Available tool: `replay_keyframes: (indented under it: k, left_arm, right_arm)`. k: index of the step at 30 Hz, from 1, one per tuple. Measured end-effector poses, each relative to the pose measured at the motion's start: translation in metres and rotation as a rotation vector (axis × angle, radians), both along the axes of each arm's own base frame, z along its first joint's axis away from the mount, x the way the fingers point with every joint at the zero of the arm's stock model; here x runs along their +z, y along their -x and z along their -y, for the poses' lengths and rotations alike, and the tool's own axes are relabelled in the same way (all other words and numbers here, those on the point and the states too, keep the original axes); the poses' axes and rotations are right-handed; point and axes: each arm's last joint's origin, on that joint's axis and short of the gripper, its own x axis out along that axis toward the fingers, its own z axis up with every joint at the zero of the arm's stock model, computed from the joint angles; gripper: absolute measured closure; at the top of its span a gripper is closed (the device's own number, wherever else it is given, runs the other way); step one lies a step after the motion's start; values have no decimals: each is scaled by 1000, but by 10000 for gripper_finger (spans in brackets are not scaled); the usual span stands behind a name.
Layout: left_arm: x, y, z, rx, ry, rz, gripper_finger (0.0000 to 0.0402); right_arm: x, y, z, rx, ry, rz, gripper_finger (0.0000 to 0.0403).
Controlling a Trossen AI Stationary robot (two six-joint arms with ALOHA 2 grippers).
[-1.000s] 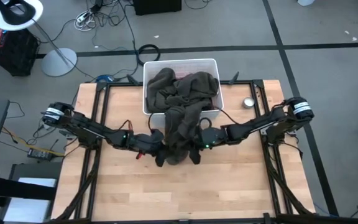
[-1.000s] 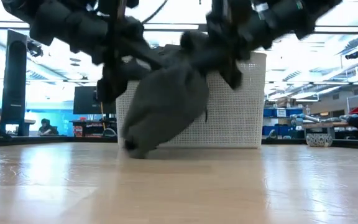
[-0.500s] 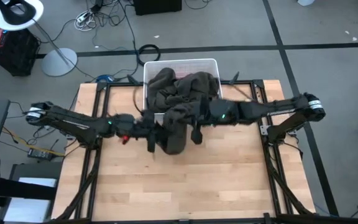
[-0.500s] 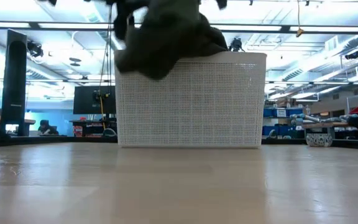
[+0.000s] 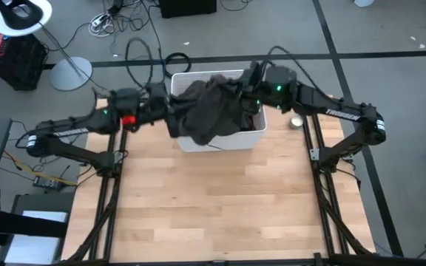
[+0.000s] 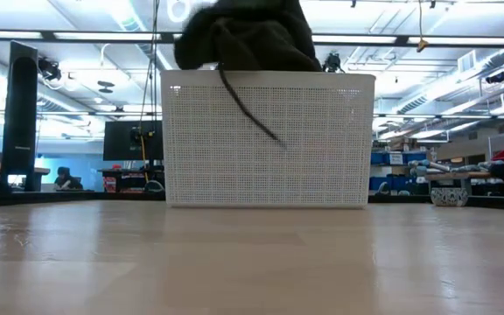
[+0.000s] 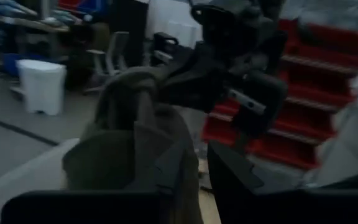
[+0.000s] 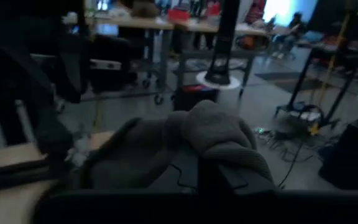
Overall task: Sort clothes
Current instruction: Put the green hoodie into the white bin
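One bunched olive-green garment (image 5: 209,111) hangs over the bin (image 5: 224,140).

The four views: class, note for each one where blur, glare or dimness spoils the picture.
High view: even light, sharp; the olive-green garment over the white bin is clear. Low view: bright ceiling lights behind, garment top dark. Left wrist view: smeared, dim, with the garment between the fingers. Right wrist view: dark and soft.

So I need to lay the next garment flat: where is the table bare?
The whole wooden table nearer than the white bin is bare, edge to edge. It is crowded at the bin: the olive-green garment hangs over it, with the left gripper and right gripper alongside. A small round object sits beside the bin.
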Motion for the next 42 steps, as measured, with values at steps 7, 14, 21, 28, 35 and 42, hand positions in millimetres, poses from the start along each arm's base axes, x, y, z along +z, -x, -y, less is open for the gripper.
replay_keyframes:
  k: [7, 14, 21, 28, 35, 42]
  left_arm:
    - [22, 21, -27, 148, -54, -167, 328]
    - [13, 35, -54, 280, -27, -292, 328]
    - [12, 46, -74, 371, -73, -345, 328]
    - [7, 60, -94, 439, -76, -412, 328]
    - [1, 74, -109, 412, -22, -458, 328]
    - [-20, 77, -118, 324, 45, -488, 328]
  right_arm:
    - [18, 9, 37, -69, 39, 83, 397]
    - [48, 26, 62, -132, 106, 224, 397]
    - [79, 47, 76, -203, 180, 318, 397]
    - [80, 53, 81, -228, 167, 278, 397]
    - [32, 30, 76, -174, -75, 14, 397]
    - [-47, -27, 67, -47, -308, -126, 397]
